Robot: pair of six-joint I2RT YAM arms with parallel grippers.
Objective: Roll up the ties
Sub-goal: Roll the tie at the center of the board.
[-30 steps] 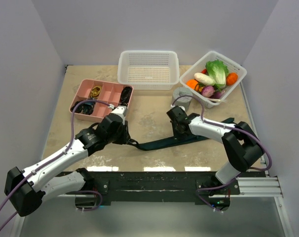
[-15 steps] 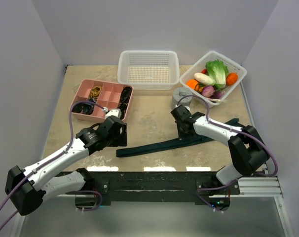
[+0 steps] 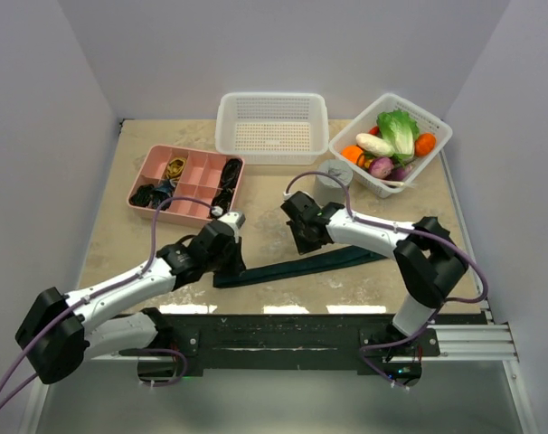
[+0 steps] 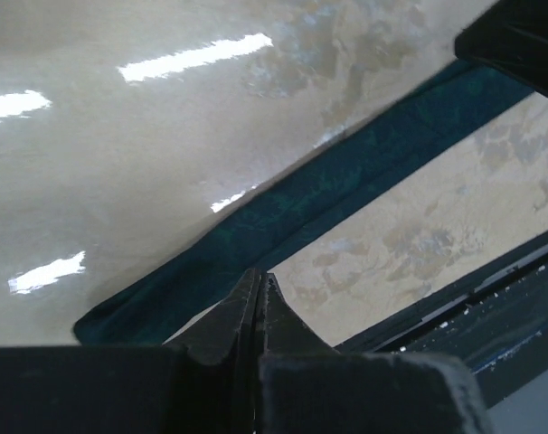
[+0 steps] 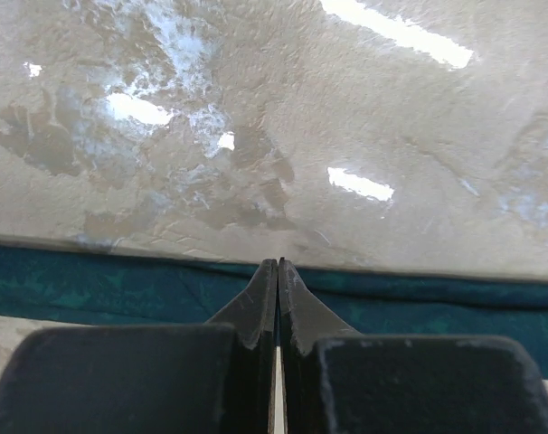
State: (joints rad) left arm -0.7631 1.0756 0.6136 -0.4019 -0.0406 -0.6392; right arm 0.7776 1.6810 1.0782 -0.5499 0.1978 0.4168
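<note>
Overhead, two robot arms reach across a tan, mottled table [image 3: 111, 244] enclosed by pale grey walls. Farthest left sits one pink divided tray [image 3: 202, 170] holding dark cords. One dark teal necktie [image 3: 292, 268] (the only one in sight) lies flat along the front of the table, running between the two grippers. The left gripper [image 4: 259, 282] has its fingers pressed together, tips at the necktie's near edge. Behind, at the back, is one empty white basket [image 3: 272, 136]. The right gripper [image 5: 278, 268] is likewise closed, tips at the necktie's edge; whether either pinches fabric is unclear. One grey cylinder [image 3: 333, 176] stands just beside a second white basket [image 3: 426, 163] of vegetables.
</note>
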